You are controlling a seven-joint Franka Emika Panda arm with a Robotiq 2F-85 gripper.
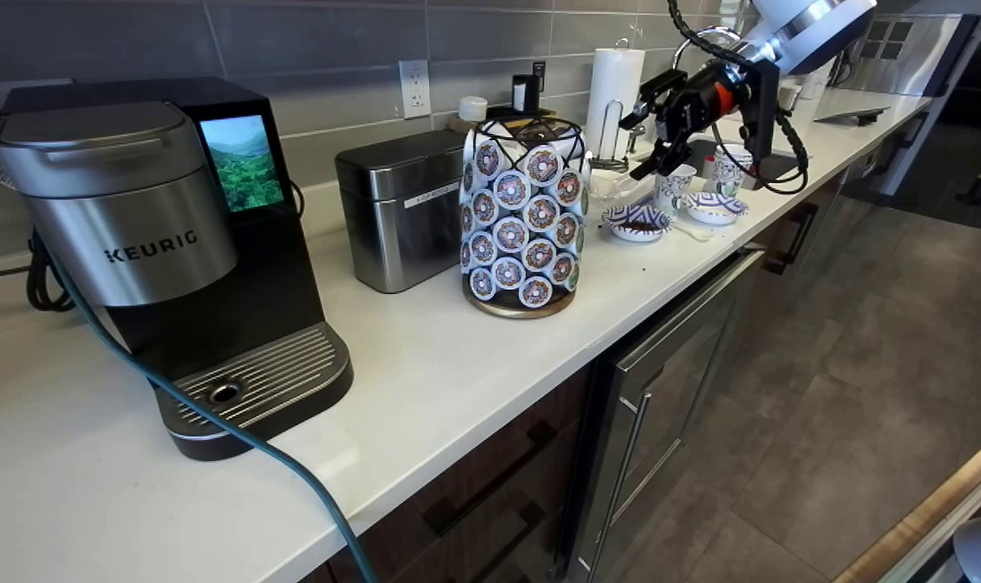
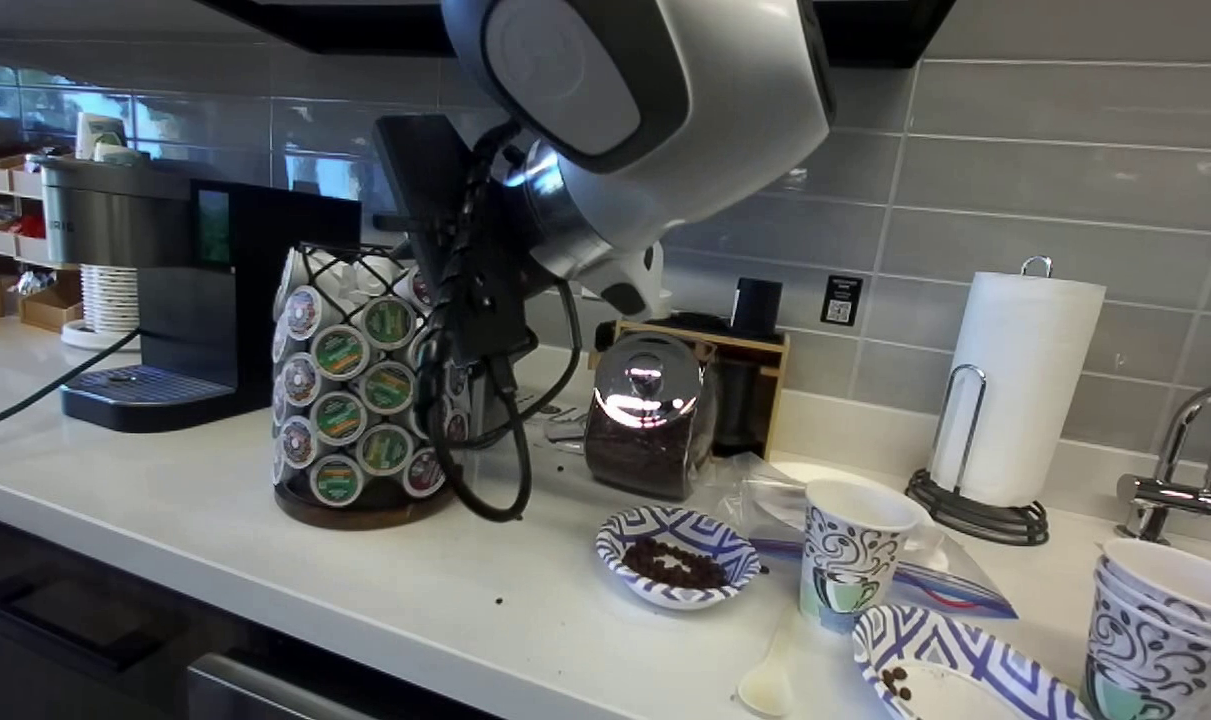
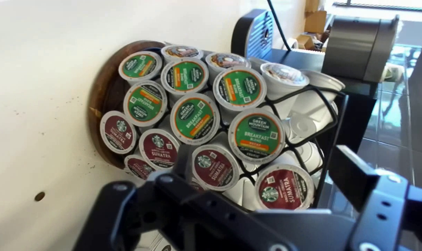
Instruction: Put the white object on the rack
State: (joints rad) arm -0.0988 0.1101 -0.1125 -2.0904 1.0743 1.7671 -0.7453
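Gripper (image 3: 263, 155): jaws parted, nothing visibly held.
Rack (image 3: 100, 90): beyond the jaws, wrist view upper centre; long axis near-horizontal.

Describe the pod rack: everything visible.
The rack is an upright cylinder of dark wire, apparently metal, latticed near the top, on a round wood-look base on the white counter. Pods line its side, lids outward: green, maroon, doughnut-printed; more white pods lie inside. In an exterior view a gap shows between it and the open gripper.
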